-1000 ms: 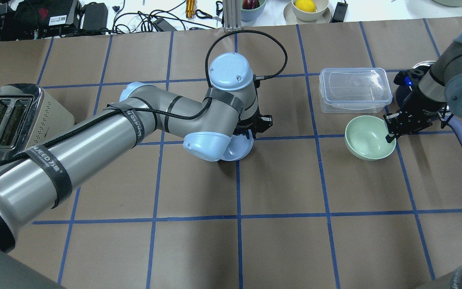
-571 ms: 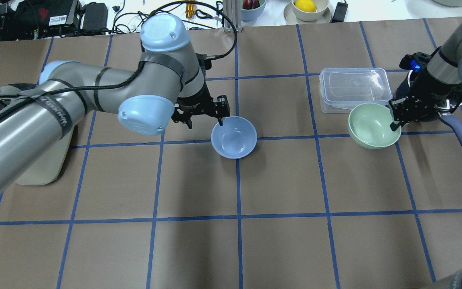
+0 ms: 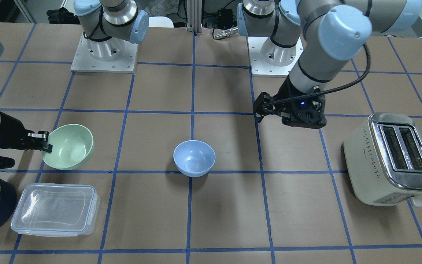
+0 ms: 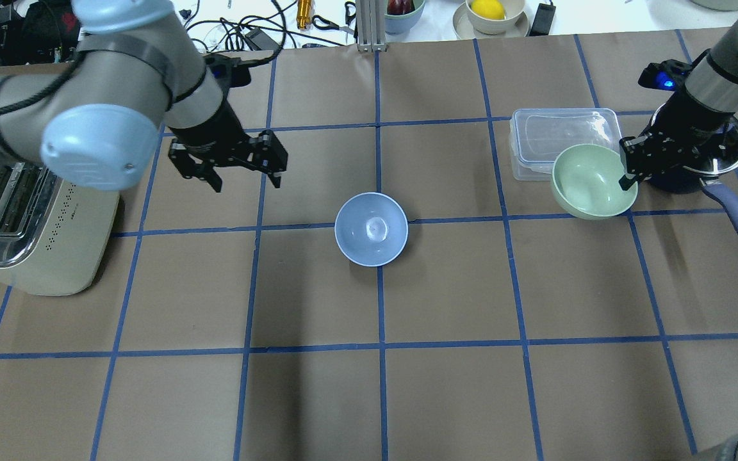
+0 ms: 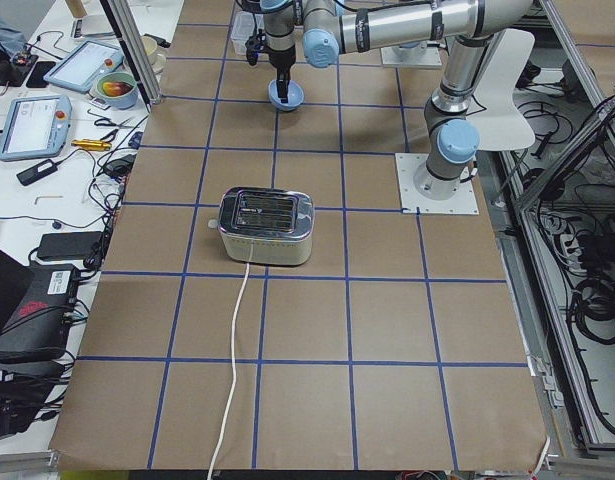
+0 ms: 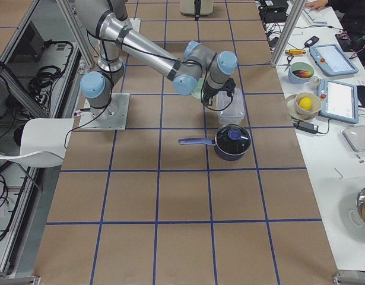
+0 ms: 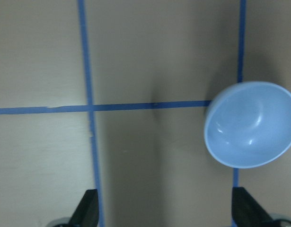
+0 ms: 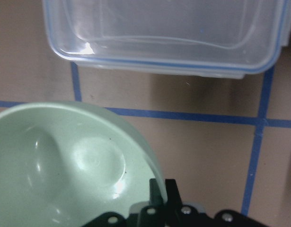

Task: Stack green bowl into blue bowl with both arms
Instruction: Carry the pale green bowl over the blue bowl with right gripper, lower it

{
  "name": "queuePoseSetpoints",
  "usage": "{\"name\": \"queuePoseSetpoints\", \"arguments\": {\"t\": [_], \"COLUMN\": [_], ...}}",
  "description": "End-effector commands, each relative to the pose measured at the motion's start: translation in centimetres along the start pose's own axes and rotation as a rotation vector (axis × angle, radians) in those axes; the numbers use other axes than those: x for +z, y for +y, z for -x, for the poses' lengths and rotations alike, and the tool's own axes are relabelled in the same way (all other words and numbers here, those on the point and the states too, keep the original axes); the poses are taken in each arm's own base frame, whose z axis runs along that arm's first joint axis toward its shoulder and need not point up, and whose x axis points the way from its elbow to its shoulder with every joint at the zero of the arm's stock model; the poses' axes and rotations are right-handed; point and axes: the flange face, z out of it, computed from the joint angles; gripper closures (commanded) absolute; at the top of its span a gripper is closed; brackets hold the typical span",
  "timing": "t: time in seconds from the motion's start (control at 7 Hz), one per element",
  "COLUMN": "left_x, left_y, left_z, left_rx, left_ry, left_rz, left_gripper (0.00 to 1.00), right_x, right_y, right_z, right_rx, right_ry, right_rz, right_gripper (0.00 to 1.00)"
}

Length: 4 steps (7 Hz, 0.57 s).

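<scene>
Now the small round pale mint-green plastic bowl (image 4: 590,182) hangs tilted, its rim pinched in the right gripper (image 4: 625,176), near a clear rectangular plastic container (image 4: 561,137). The round periwinkle-blue plastic bowl (image 4: 371,229) sits mid-table; the left gripper (image 4: 247,186) hovers apart, spread wide, empty.

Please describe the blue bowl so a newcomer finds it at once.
On the brown gridded table, look at the middle, where two blue lines cross. The blue bowl stands there alone; the green bowl is held by the right gripper.
</scene>
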Motion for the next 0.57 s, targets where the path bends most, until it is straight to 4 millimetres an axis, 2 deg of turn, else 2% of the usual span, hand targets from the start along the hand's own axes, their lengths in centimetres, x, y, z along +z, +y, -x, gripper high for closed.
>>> {"name": "queuePoseSetpoints", "arguments": {"t": [0.0, 0.29, 0.43], "left_x": [-3.5, -5.4, -6.8], "left_y": [2.4, 3.4, 2.9], "left_z": [3.1, 2.9, 3.8], "left_rx": [0.02, 0.021, 0.003], "left_ry": [-0.112, -0.109, -0.076], "left_rz": [-0.019, -0.051, -0.051], "left_gripper": [0.0, 0.0, 0.0], "right_x": [-0.8, 1.5, 3.3], "right_y": [-1.3, 0.0, 0.5], "right_z": [10.9, 21.5, 25.1], "right_rx": [0.043, 0.053, 0.046], "right_ry": [-0.038, -0.017, -0.016], "right_rz": [-0.035, -0.042, -0.044], "right_gripper": [1.0, 1.0, 1.0]}}
